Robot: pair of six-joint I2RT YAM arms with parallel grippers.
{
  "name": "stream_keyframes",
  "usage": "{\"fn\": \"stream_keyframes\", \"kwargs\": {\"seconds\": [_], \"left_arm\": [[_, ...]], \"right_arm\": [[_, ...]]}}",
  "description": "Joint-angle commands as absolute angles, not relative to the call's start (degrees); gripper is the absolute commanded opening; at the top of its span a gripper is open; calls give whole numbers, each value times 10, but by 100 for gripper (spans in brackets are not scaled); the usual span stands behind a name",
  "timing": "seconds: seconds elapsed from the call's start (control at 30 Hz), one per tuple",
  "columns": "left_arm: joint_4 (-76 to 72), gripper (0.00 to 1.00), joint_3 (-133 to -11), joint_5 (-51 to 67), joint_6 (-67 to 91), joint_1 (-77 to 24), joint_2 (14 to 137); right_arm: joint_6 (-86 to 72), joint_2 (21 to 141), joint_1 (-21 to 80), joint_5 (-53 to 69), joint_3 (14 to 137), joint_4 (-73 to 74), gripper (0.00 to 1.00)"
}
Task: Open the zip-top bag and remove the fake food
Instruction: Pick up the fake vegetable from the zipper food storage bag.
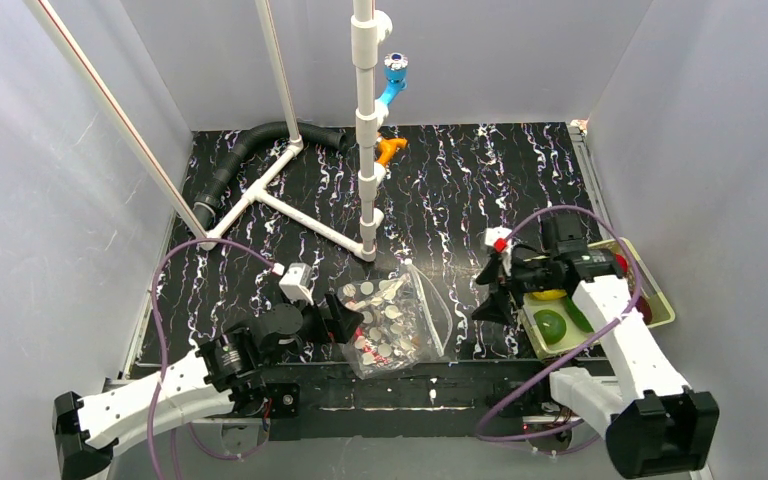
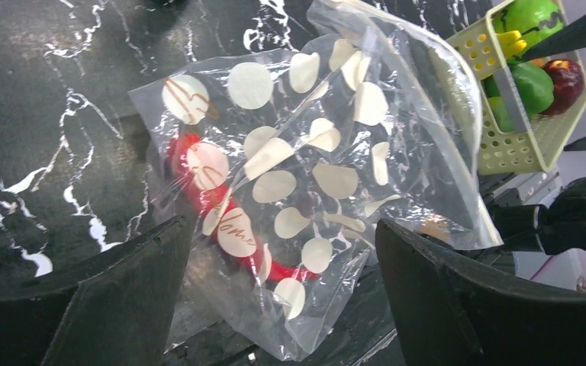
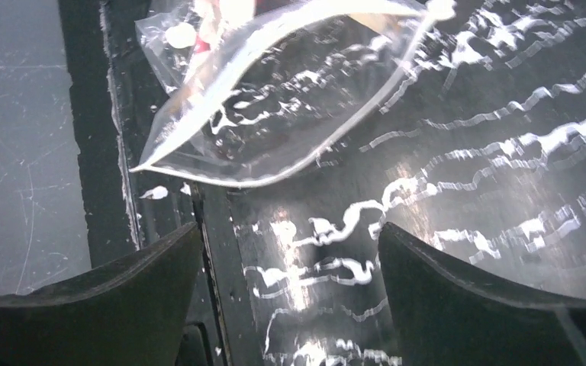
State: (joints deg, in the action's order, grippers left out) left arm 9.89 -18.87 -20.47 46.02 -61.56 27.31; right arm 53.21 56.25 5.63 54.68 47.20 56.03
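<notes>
- At the near left: left gripper [image 1: 344,322], fingers spread wide, gripping nothing, low over the dark marbled table [image 1: 480,190]
- Just beyond its fingertips: zip-top bag [image 1: 396,322], clear and crinkled, printed with whitish dots, lying on the table near the front edge, right beside the left gripper; contact impossible to tell
- Inside the bag: one red piece of fake food [image 2: 177,164], seen through the plastic
- To the right of the bag, apart from it: right gripper [image 1: 493,297], also wide open and empty, with the bag's gaping mouth ahead of it in the right wrist view
- Just right of that gripper: yellow-green basket [image 1: 662,303] with green, yellow and red pieces
- Farthest back: white pipe frame [image 1: 365,130], black hose [image 1: 230,165], orange fitting [image 1: 391,149] and blue fitting [image 1: 394,75]
</notes>
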Motion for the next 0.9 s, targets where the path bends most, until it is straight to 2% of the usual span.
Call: {"fn": "stream_keyframes", "kwargs": {"seconds": [0.0, 0.13, 0.23, 0.33, 0.67, 0.77, 0.83, 0.87], "left_arm": [[140, 84, -177, -245, 489, -610, 262], [156, 71, -164, -248, 511, -609, 262], [152, 58, -145, -251, 532, -609, 264], [123, 44, -123, -244, 544, -608, 276], [-71, 35, -90, -185, 545, -594, 444], [-95, 23, -100, -171, 540, -586, 488], [-88, 19, -108, -168, 539, -581, 501], [-88, 19, -108, -167, 539, -580, 502]], "right_arm": [[373, 593, 186, 486, 449, 381, 86], [310, 651, 235, 476, 458, 333, 73], [262, 709, 247, 483, 484, 317, 60], [233, 754, 258, 504, 501, 309, 53], [184, 809, 288, 522, 515, 286, 45], [192, 804, 291, 498, 533, 305, 40], [197, 778, 284, 443, 539, 302, 42], [195, 761, 273, 425, 535, 295, 46]]}}
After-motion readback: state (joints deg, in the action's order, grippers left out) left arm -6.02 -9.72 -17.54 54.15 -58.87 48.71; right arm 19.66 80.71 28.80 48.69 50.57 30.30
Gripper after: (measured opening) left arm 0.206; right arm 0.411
